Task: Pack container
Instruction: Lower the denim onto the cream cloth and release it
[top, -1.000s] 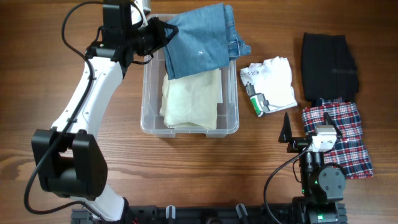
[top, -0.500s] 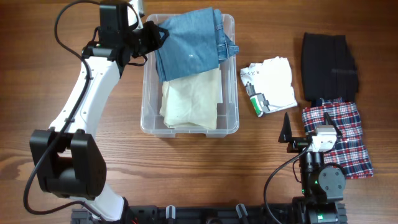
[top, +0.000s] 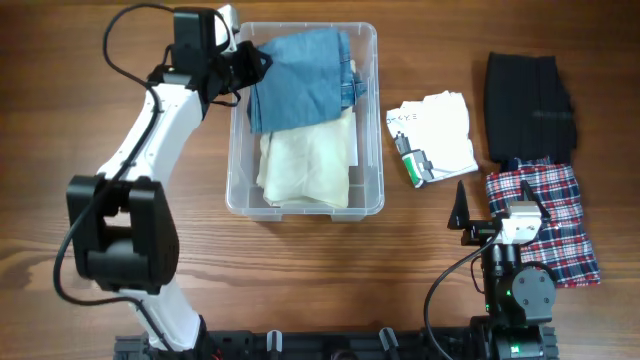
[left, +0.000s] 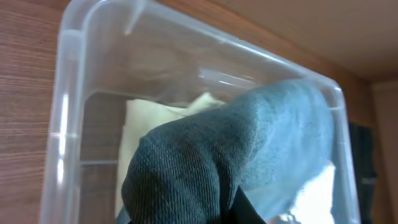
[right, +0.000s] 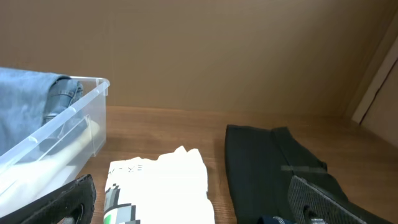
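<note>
The container (top: 379, 150) is a clear plastic bin at the table's centre. A folded cream cloth (top: 305, 170) lies inside it. A blue denim garment (top: 300, 78) rests over the cream cloth in the bin's far half. My left gripper (top: 250, 63) hangs at the bin's far left corner, shut on the denim's edge. In the left wrist view the denim (left: 249, 143) bunches right at the jaws, hiding the fingers, with the container rim (left: 68, 93) behind it. My right gripper (top: 497, 215) stands open near the front right, holding nothing.
A white printed garment (top: 435, 135) lies right of the bin, and the right wrist view shows this white garment (right: 161, 186) between my fingers' line of sight. A black folded garment (top: 528, 105) and a red plaid one (top: 550, 215) lie at the far right.
My left gripper has pulled the denim leftward. It hung over the bin's far right rim before and now lies inside the bin. The right arm has not moved.
</note>
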